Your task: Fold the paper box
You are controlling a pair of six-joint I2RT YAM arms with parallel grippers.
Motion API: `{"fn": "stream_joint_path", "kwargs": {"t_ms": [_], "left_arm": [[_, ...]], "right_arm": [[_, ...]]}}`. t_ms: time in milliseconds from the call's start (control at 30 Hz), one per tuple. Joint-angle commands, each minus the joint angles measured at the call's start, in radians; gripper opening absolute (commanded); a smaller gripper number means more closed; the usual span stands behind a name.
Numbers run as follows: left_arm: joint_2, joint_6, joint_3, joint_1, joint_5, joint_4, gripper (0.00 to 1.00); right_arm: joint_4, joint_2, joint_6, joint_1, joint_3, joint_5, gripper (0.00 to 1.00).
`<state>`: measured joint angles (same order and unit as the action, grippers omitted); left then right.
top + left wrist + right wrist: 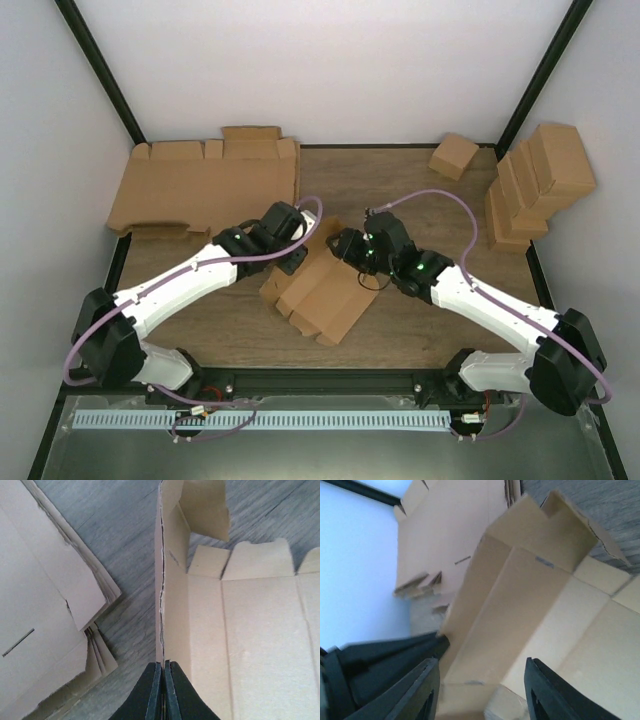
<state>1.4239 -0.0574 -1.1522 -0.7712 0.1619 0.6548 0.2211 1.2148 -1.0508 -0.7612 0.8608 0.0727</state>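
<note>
Step in hand, as judged: raising the first long side wall. The paper box [325, 290] is lying mostly flat near the middle of the surface [400, 335], between the two arms. The left gripper [163, 666] is holding that wall upright on its crease, jaws pressed together on the wall's near edge. The right gripper [481, 666] is hovering close over the panels beside that wall, jaws apart and gripping nothing. Most flaps are lying open, so the task looks early.

Next move, as judged: the right jaws are needing an end flap or the opposite wall, turned up along its crease while the left is pinning. Thin card could buckle off the crease.

Surface: wood-grain board. Large flat sheets [200, 185] are sitting far left, a small cube carton [454, 156] far, right of centre, and a stack of folded cartons [535, 185] far right. White walls and black frame posts [100, 70] are enclosing the bay.
</note>
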Motion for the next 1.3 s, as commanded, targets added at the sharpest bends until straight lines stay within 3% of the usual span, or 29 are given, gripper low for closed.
{"fn": "stream_joint_path", "kwargs": {"t_ms": [0,300,633,700,800,1000,1100,1167,1267], "left_arm": [[-0.067,0.034,0.054,-0.031,0.065,-0.064,0.04],[-0.113,0.045,0.133,-0.082,0.086,-0.11,0.04],[-0.128,0.041,0.155,-0.121,0.101,-0.13,0.04],[-0.125,0.038,0.156,-0.122,0.092,-0.127,0.04],[-0.109,0.036,0.155,-0.128,0.09,-0.12,0.04],[-0.106,0.036,0.159,-0.147,0.097,-0.12,0.05],[-0.11,0.047,0.153,-0.148,0.082,-0.118,0.15],[-0.114,0.075,0.15,-0.147,0.072,-0.118,0.41],[-0.114,0.146,0.131,-0.122,0.01,-0.104,0.71]], "right_arm": [[-0.082,0.016,-0.219,0.014,0.03,-0.069,0.5],[-0.275,0.131,-0.296,0.045,0.025,0.13,0.53],[-0.275,0.222,-0.295,0.048,0.067,0.18,0.49],[-0.279,0.24,-0.296,0.047,0.071,0.192,0.44],[-0.286,0.255,-0.29,0.048,0.072,0.208,0.29],[-0.273,0.256,-0.269,0.048,0.066,0.219,0.14],[-0.27,0.252,-0.263,0.049,0.056,0.226,0.03],[-0.277,0.249,-0.253,0.052,0.044,0.235,0.01],[-0.307,0.238,-0.222,0.057,0.013,0.256,0.01]]}}
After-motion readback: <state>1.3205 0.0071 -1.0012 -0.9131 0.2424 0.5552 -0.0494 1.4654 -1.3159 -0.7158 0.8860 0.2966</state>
